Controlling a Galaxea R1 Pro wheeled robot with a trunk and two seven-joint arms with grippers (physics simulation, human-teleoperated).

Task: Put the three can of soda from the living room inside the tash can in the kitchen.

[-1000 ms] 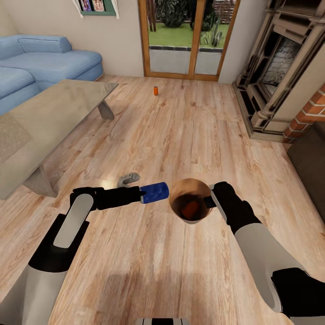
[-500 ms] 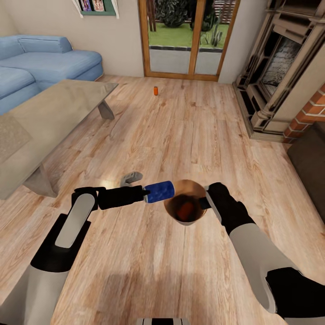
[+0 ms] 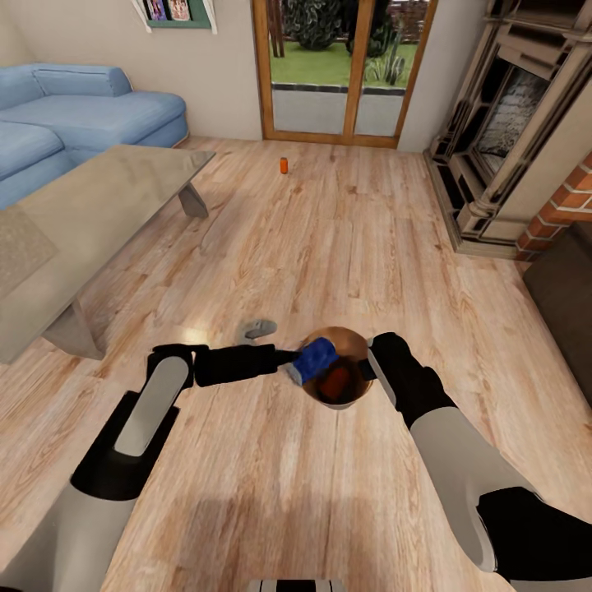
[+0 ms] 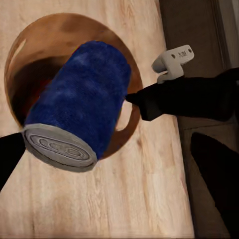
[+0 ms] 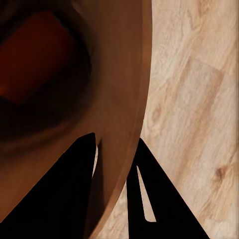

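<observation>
Head view: the blue soda can (image 3: pixel 316 360), tilted, has been let go by the open left pincer (image 3: pixel 289 367) and is dropping over the near-left rim of the trash can (image 3: pixel 352 344), partly above its opening. An orange can (image 3: pixel 335 382) lies inside the bin. The right pincer (image 3: pixel 370 367) is clamped on the bin's right wall, one finger inside and one outside as the right wrist view shows (image 5: pixel 117 164). The second orange can (image 3: pixel 284 165) stands well apart on the plank floor (image 3: pixel 345 238) near the glass doors (image 3: pixel 341 70). Open floor surrounds the bin; the glass-topped coffee table (image 3: pixel 90 218) and blue sofa (image 3: pixel 90 111) lie left, the brick fireplace (image 3: pixel 526 140) right.
</observation>
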